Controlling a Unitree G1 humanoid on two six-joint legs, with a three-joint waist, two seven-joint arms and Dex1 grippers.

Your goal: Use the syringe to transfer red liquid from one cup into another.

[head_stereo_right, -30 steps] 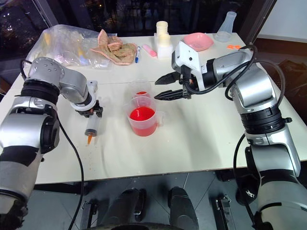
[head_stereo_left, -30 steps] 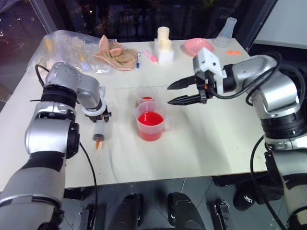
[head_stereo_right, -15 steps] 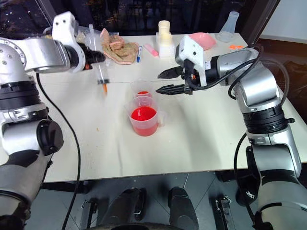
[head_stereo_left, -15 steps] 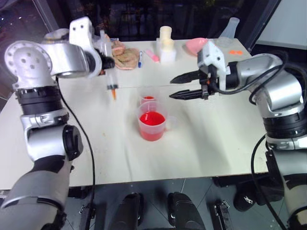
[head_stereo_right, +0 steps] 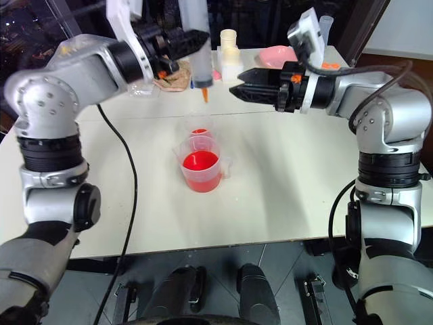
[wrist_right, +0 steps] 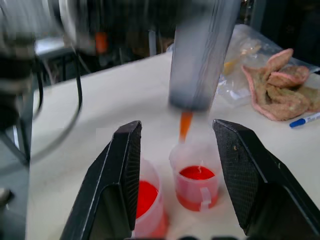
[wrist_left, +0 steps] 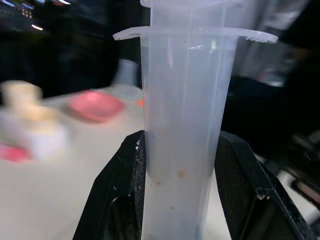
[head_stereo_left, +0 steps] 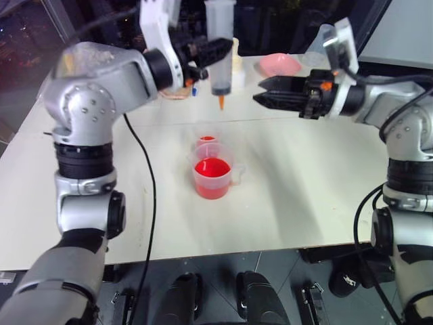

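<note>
Currently: syringe (head_stereo_left: 220,47) upright, clenched in my left pincer (head_stereo_left: 203,51) above both cups; right pincer (head_stereo_left: 265,100) released, empty. Handled cup (head_stereo_left: 214,177) holds most red liquid (head_stereo_left: 212,168); transfer mostly remaining.

Two cups (head_stereo_left: 211,166) are sitting touching mid-bench (head_stereo_left: 304,203); bare bench is lying open at 3, 6 and 9 o'clock of them. Clutter (head_stereo_left: 233,64) is crowding the 12 o'clock edge. Syringe (head_stereo_left: 220,51) and right tool (head_stereo_left: 267,100) are hanging above, leaving descent clear.
</note>
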